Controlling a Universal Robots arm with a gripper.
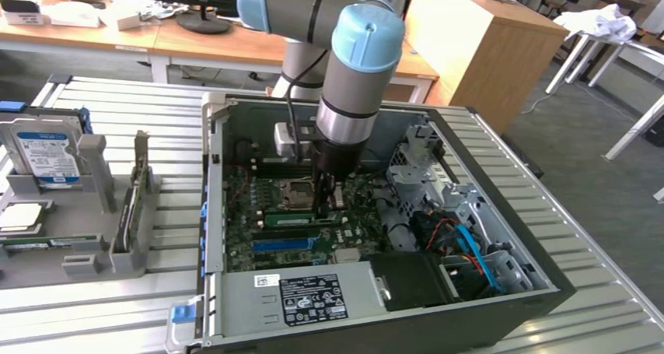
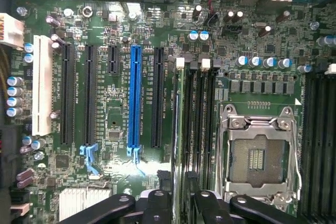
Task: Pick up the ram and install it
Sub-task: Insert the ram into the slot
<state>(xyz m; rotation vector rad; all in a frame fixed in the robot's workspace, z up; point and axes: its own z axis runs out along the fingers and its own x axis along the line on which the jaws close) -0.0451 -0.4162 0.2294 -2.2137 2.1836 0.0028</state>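
The ram (image 2: 181, 129) is a thin green stick seen edge-on, standing in a memory slot beside the CPU socket (image 2: 257, 153). In the exterior view the ram (image 1: 301, 212) lies along the motherboard just below the arm's tool. My gripper (image 2: 180, 205) hangs straight over it, a dark finger (image 2: 157, 203) on each side of the stick with a gap to both. The jaws are open and nothing is held. In the exterior view the gripper (image 1: 330, 201) reaches down into the open computer case (image 1: 213, 214).
A blue slot strip (image 2: 135, 95) and black expansion slots run alongside the memory slots. The power supply (image 1: 301, 292) fills the case's near end, with the drive cage and cables on the exterior view's right. A hard drive (image 1: 47, 155) stands in a grey holder (image 1: 93, 245) on the left.
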